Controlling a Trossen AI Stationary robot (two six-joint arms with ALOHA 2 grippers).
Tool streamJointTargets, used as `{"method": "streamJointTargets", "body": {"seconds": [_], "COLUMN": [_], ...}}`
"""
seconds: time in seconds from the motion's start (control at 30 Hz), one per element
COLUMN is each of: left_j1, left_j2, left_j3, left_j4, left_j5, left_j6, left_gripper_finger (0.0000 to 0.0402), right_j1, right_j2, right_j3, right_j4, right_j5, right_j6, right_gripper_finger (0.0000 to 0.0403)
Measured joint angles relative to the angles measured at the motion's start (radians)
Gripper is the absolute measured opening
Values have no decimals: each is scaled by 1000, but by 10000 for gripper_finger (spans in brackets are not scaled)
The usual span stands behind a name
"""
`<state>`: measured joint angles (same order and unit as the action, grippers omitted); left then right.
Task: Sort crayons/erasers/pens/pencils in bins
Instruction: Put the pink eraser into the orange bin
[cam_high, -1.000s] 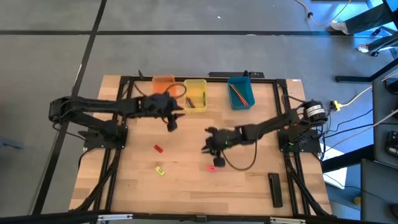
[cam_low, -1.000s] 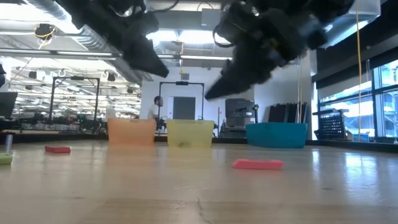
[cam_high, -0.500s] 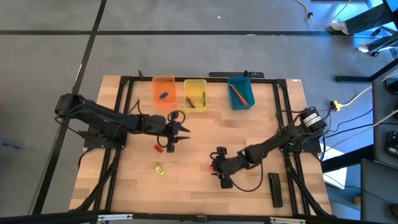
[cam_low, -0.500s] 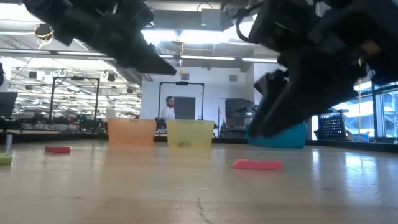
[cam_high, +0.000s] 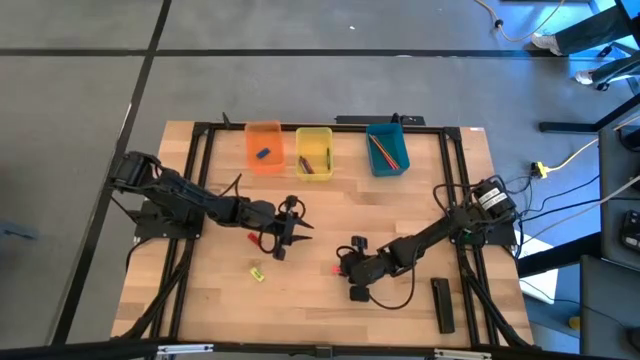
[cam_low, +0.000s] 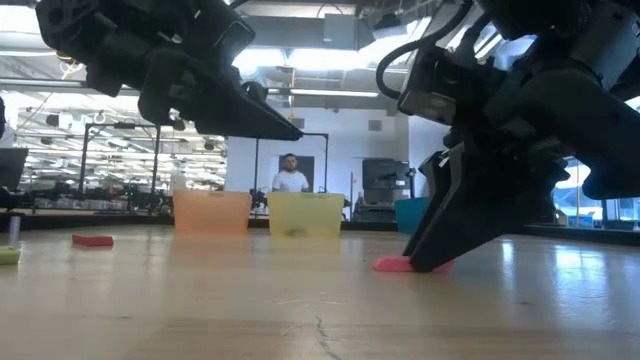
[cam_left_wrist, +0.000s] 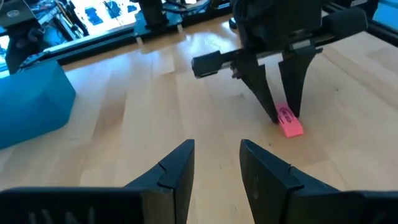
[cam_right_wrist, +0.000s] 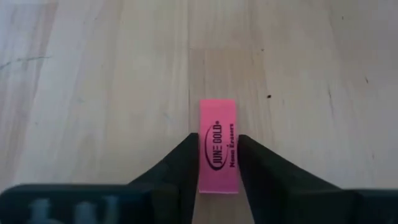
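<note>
My own two dark fingers (cam_left_wrist: 175, 169) stand apart over bare wooden surface (cam_left_wrist: 112, 130). Ahead, the other arm's fingers (cam_left_wrist: 267, 93) straddle a pink eraser (cam_left_wrist: 289, 121) — tips down on it. A teal-blue bin (cam_left_wrist: 31, 102) sits well apart.

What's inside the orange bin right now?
From above, the orange bin holds one small blue eraser. In the low view its frosted wall hides the contents, so nothing else can be confirmed.

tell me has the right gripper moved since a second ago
Yes. In the high view the right gripper has moved away from the yellow bin toward the table's near edge, coming down so its fingers now straddle the pink eraser on the table.
</note>
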<state>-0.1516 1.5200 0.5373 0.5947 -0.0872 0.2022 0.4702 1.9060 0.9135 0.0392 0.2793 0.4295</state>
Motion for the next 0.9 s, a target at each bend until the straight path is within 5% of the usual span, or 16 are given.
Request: {"method": "streamJointTargets", "body": {"seconds": [0.47, 0.9], "left_j1": [1, 62], "left_j2": [0, -1], "left_j3": [0, 0], "left_j4": [12, 30], "left_j5": [-10, 27], "left_j6": [-11, -227], "left_gripper_finger": [121, 121], "right_j1": [-3, -65], "right_j2": [-8, -146], "right_j3": [-5, -7], "right_j4": [7, 34], "right_j5": [54, 303], "right_j6": [-147, -449], "right_gripper_finger": [69, 67]}}
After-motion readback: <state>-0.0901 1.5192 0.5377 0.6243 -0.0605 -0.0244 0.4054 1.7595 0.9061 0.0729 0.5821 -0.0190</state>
